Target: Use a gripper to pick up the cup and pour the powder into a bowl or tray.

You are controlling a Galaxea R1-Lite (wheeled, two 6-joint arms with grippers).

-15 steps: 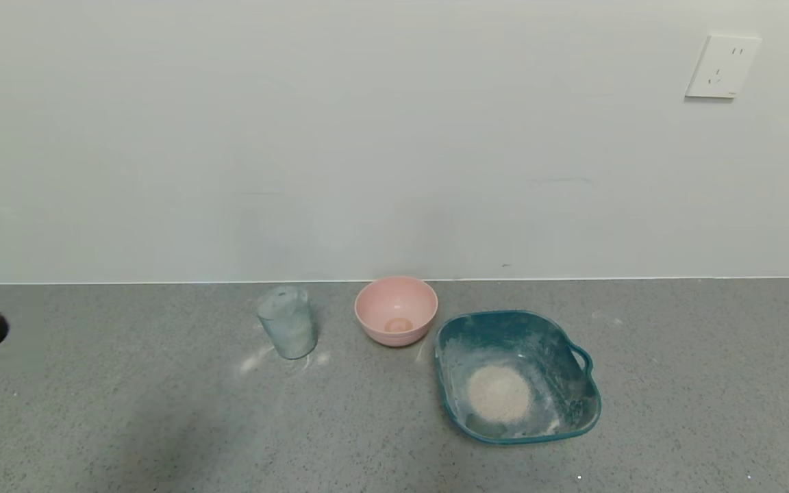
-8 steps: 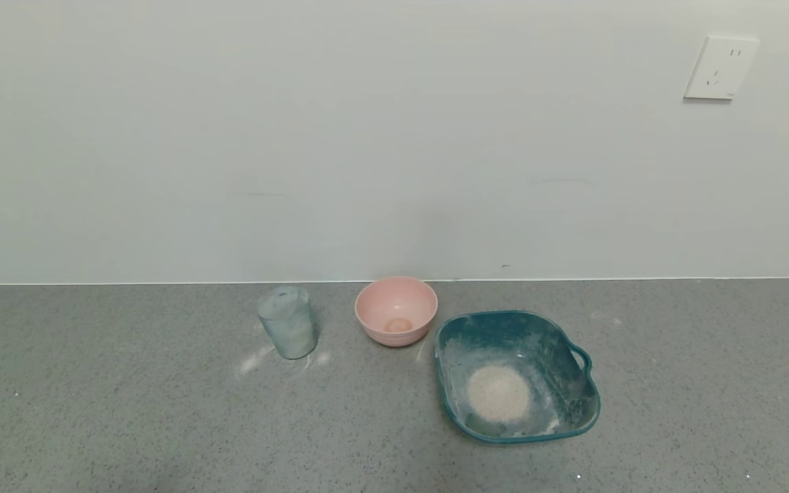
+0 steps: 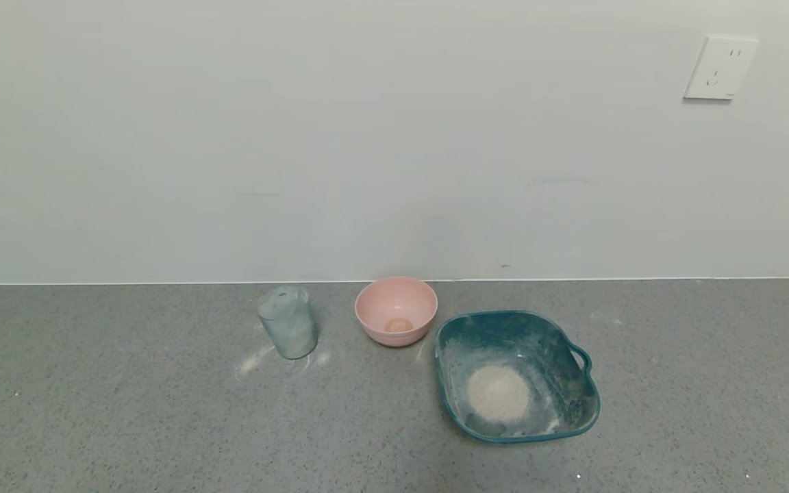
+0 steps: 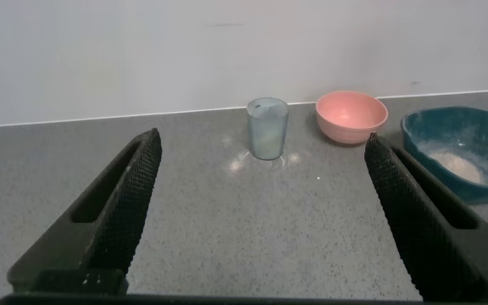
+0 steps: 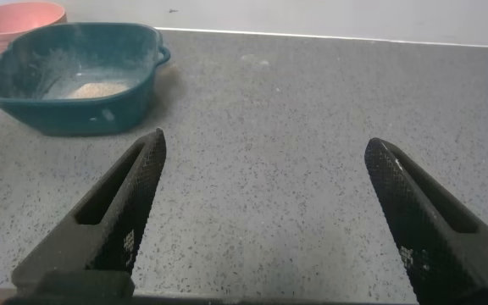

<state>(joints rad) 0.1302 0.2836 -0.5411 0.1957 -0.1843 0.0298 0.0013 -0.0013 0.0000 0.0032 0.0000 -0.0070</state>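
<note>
While both arms sit pulled back from the work, you have the left end effector (image 4: 257,216) spread wide and empty, facing the cup (image 4: 267,128), which stands upright on the worktop (image 3: 127,411) beside the pink bowl (image 3: 396,310). Your right end effector (image 5: 265,220) is likewise spread wide, near the teal tray (image 3: 576,418). Powder (image 3: 498,393) lies piled inside that tray.

tray (image 4: 473,161) and pink bowl (image 5: 15,21) cut by frame edge.
</note>
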